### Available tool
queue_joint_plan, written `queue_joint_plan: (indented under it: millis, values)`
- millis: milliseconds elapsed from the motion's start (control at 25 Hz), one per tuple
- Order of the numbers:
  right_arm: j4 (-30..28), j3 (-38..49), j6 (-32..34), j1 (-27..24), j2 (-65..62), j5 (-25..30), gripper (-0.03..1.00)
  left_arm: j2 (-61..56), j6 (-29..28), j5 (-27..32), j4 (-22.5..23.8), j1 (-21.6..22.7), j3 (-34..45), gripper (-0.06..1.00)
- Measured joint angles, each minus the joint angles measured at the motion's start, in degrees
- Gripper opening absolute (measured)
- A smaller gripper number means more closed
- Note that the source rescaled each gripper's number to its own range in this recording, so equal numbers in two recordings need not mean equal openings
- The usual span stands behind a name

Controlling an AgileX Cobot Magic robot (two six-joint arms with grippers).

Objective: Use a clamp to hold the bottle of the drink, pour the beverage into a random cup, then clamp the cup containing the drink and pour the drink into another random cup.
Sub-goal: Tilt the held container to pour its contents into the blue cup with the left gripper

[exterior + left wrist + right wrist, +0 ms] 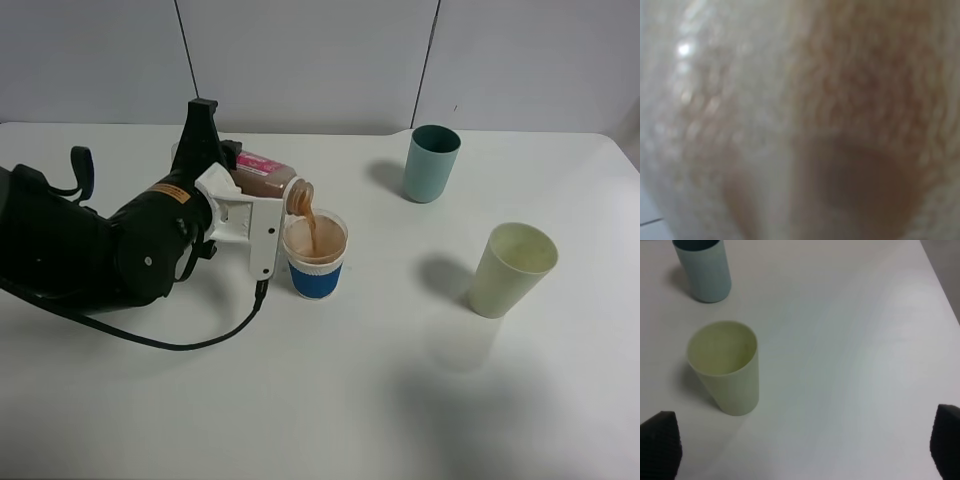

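Note:
My left gripper (245,215) is shut on the drink bottle (265,178), which has a pink label and holds brown drink. The bottle is tipped, mouth down over a white cup with a blue band (316,255). A brown stream (311,225) runs into that cup, which holds brown liquid. In the left wrist view the bottle (800,120) fills the frame as a blur. My right gripper (805,450) is open and empty, with its dark fingertips (660,442) wide apart above the table near a pale green cup (727,370). It is out of the exterior high view.
A teal cup (431,163) stands at the back right and also shows in the right wrist view (704,270). The pale green cup (511,270) stands upright and empty at the right. All stand on a white table (400,400). The left arm's cable trails beside the blue-banded cup.

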Motion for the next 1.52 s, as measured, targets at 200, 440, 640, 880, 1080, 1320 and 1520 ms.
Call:
queue_joint_plan:
  millis: [200,440,640,880,1080,1320,1520]
  values:
    - [0.0,0.0,0.0,0.0,0.0,0.0,1.00,0.0,0.2,-0.7,0.2,0.5,0.0,0.03]
    - [0.0,0.0,0.0,0.0,0.0,0.0,1.00,0.0,1.7,-0.8,1.6,0.5,0.0,0.03]
    - [0.0,0.0,0.0,0.0,0.0,0.0,1.00,0.0,2.8,-0.8,2.9,0.5,0.0,0.03]
    - [0.0,0.0,0.0,0.0,0.0,0.0,1.00,0.0,4.4,-0.8,3.3,0.5,0.0,0.03]
    - [0.0,0.0,0.0,0.0,0.0,0.0,1.00,0.0,5.6,-0.8,3.3,0.5,0.0,0.03]
    - [0.0,0.0,0.0,0.0,0.0,0.0,1.00,0.0,5.8,-0.8,3.3,0.5,0.0,0.03]
    - [0.0,0.0,0.0,0.0,0.0,0.0,1.00,0.0,5.8,-0.9,4.8,0.5,0.0,0.03]
